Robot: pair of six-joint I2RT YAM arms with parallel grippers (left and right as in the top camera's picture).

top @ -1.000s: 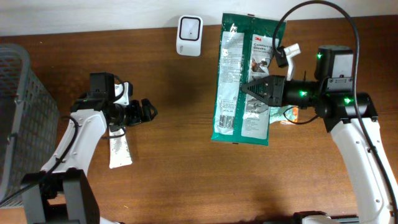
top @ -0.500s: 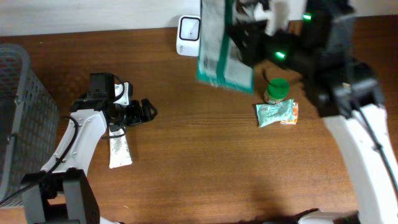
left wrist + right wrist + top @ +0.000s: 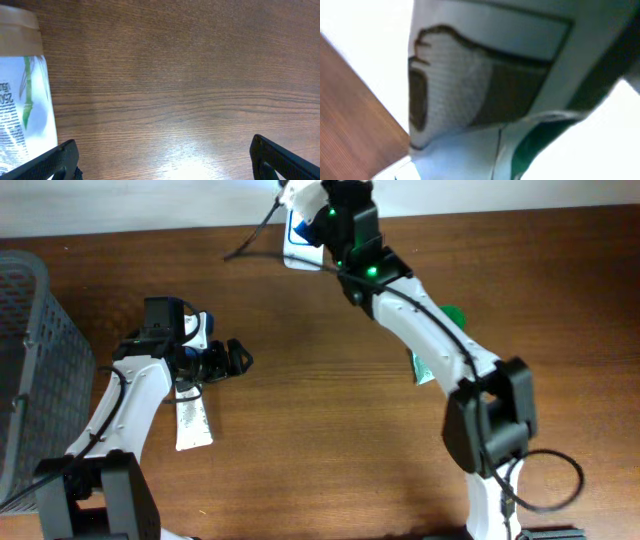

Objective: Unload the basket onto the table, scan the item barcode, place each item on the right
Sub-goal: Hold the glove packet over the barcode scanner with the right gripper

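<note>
Overhead, right gripper point(image 3: 316, 204), clenched on the glove packet point(image 3: 485, 100), hangs above the scanner point(image 3: 298, 252) at the far edge of the table point(image 3: 330, 440); left gripper point(image 3: 236, 360) gapes empty, well apart.

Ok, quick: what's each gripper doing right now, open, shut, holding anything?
Left gripper: open, holding nothing, hovering over bare wood.
Right gripper: shut on the green-and-white package, which fills its wrist view.

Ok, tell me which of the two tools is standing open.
The left tool: it is spread wide above the table, beside the white tube. The right tool is shut on the green-and-white glove packet.
</note>
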